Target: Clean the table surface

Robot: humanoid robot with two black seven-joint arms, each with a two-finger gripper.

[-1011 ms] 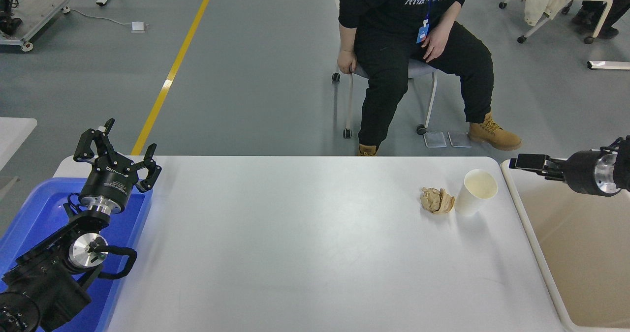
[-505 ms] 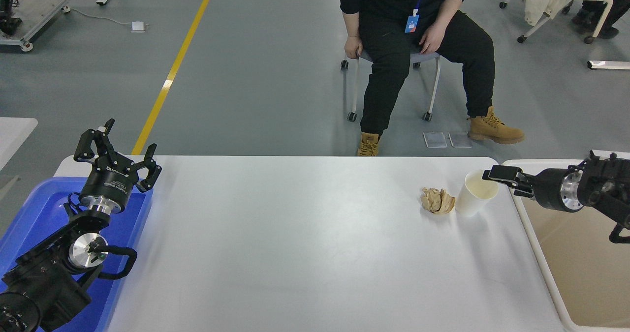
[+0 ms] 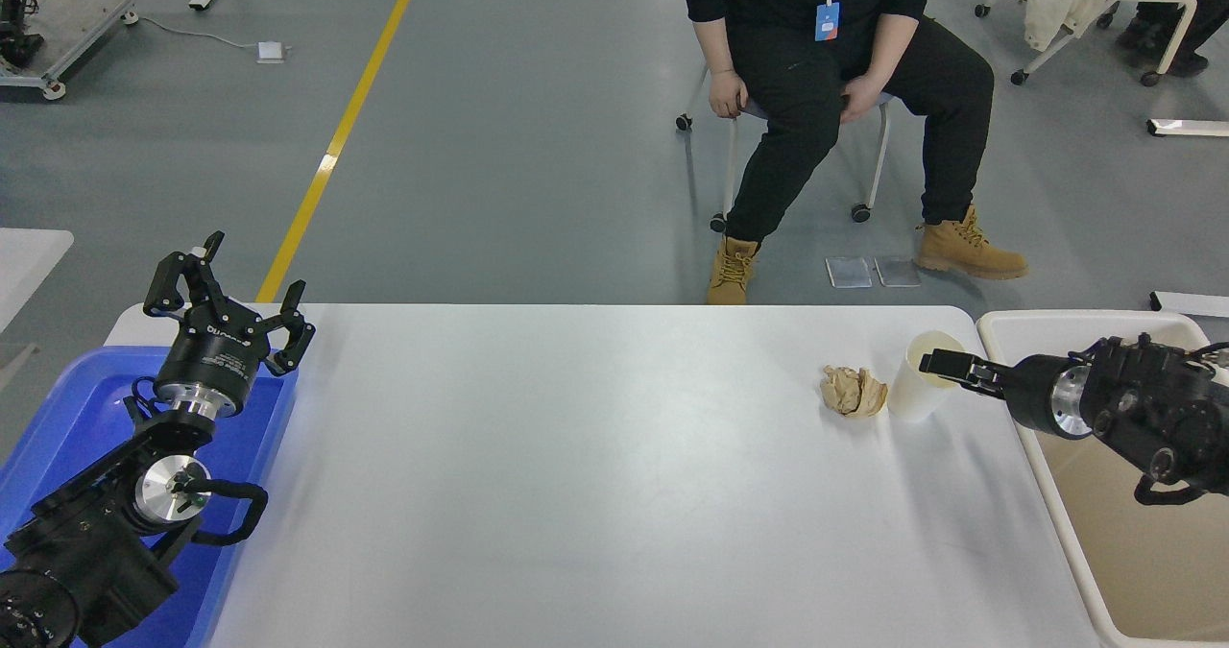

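Reaching in from the right, right gripper sits at the white paper cup on the table surface, finger state indeterminable; left gripper parked open; next: secure cup, bin it.

Smooth, faintly glossy white table surface; crumpled brown paper wad; matt white paper cup; glossy blue plastic tray.

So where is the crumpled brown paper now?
In the head view, the crumpled brown paper lies on the table surface, far right, just left of the white paper cup.
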